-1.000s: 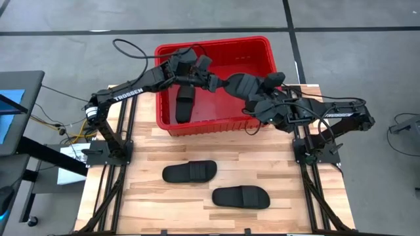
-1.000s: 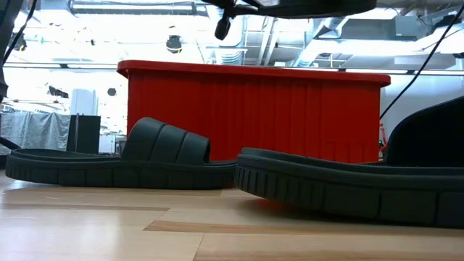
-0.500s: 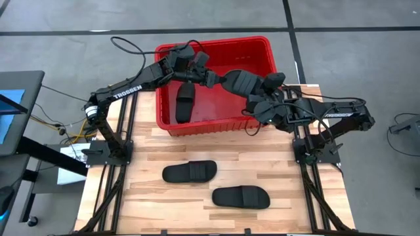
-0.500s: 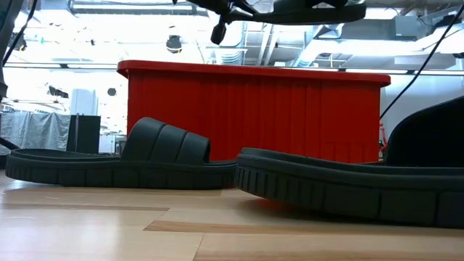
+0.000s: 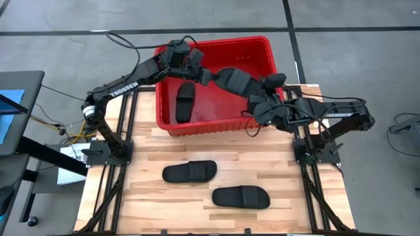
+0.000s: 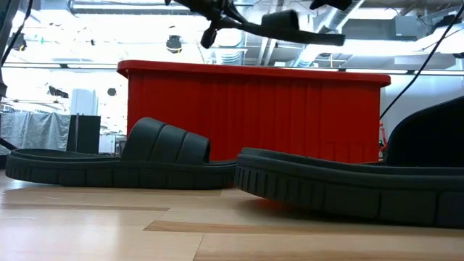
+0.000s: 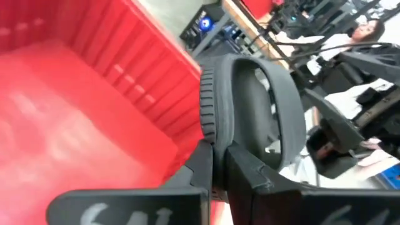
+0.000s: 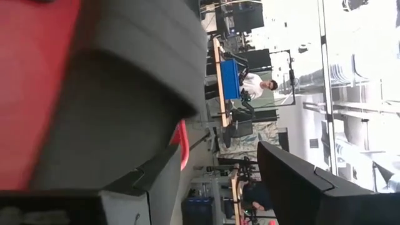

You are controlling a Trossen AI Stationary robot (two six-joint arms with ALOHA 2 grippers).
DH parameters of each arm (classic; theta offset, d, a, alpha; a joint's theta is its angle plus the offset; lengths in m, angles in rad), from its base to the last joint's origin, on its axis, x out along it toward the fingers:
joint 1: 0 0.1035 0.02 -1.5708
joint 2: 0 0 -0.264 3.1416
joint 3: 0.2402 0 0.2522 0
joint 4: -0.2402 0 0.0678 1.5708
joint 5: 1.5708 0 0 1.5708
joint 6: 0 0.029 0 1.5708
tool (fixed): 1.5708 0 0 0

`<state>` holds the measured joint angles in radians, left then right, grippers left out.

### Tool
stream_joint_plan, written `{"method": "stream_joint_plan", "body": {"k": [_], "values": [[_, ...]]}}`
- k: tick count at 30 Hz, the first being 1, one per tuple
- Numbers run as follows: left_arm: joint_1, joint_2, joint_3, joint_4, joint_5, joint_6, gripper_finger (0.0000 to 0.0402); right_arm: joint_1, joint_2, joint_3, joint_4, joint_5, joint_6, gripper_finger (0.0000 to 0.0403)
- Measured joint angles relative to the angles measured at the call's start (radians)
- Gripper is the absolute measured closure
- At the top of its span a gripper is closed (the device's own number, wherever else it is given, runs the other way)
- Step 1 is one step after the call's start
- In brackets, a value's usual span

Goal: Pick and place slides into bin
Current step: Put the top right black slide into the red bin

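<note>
Bin: red crate (image 5: 262, 47) at the far edge of the desk (image 5: 275, 170), between the two arms
Slide in bin: one black slide (image 5: 185, 101) lies on the bin floor near its left wall
Held slide: a second slide (image 5: 235, 80) hangs in the air above the bin's interior, tilted, spanning between the two end effectors
Left end effector (image 5: 202, 74): over the bin's far left part, fingers together, clamped on one end of the held slide; left wrist view shows the sole edge pinched between them
Right end effector (image 5: 261, 98): over the bin's right side, at the slide's other end; fingers apart in the right wrist view
Slides on desk: two more, one (image 5: 189, 172) near the desk's middle, the other (image 5: 241, 196) nearer the front edge, well apart from the bin
</note>
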<state>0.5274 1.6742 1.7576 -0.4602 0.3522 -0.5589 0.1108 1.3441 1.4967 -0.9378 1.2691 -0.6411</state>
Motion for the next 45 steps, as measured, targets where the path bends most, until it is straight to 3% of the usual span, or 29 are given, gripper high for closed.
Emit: {"method": "stream_joint_plan", "body": {"k": [9, 29, 39, 45], "values": [[0.074, -0.058, 0.000, -0.111, -0.022, 0.123, 0.0395, 0.000, 0.000, 0.000, -0.084, 0.000, 0.092, 0.0200], [0.229, -0.100, -0.002, -0.383, -0.060, 0.504, 0.0395, 0.000, 0.000, 0.000, -0.083, 0.019, 0.101, 0.0209], [0.333, -0.119, -0.002, -0.574, -0.167, 0.730, 0.0395, -0.012, 0.000, 0.000, -0.199, 0.009, 0.254, 0.0218], [0.392, -0.120, -0.002, -0.673, -0.185, 0.842, 0.0395, -0.046, 0.000, 0.000, -0.254, -0.067, 0.345, 0.0222]]}}
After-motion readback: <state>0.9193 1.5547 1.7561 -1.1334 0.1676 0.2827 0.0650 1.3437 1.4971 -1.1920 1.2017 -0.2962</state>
